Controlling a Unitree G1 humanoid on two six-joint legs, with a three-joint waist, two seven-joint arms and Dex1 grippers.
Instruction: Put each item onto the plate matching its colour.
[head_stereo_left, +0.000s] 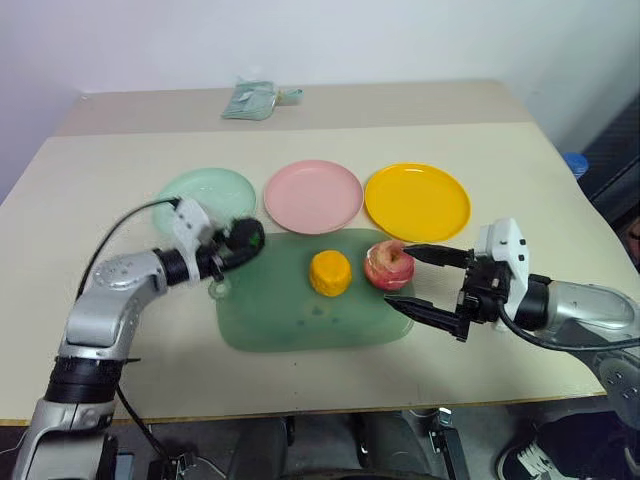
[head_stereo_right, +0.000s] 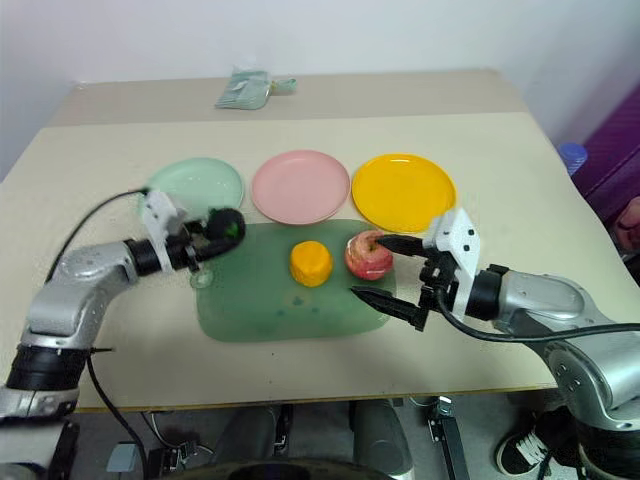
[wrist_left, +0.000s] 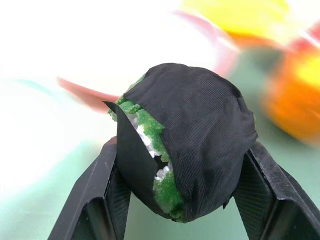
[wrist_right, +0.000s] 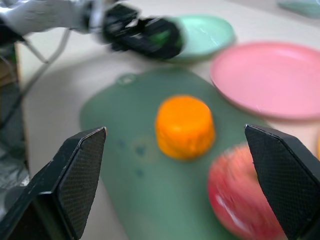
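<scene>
My left gripper (head_stereo_left: 238, 243) is shut on the dark green-black lumpy ball (wrist_left: 185, 140). It holds the ball over the left edge of the green board (head_stereo_left: 290, 320), just in front of the mint green plate (head_stereo_left: 205, 193). The pink plate (head_stereo_left: 313, 195) and the yellow plate (head_stereo_left: 417, 201) lie in a row to its right, both bare. The orange fruit (head_stereo_left: 330, 273) and the pinkish-red apple (head_stereo_left: 388, 266) sit on the board. My right gripper (head_stereo_left: 398, 277) is open at the apple's right side, the gap between its fingers facing the orange fruit.
A crumpled pale green bag (head_stereo_left: 255, 100) lies at the far side of the table. A blue object (head_stereo_left: 575, 163) shows past the table's right edge. A black cable (head_stereo_left: 120, 225) loops from my left wrist over the table.
</scene>
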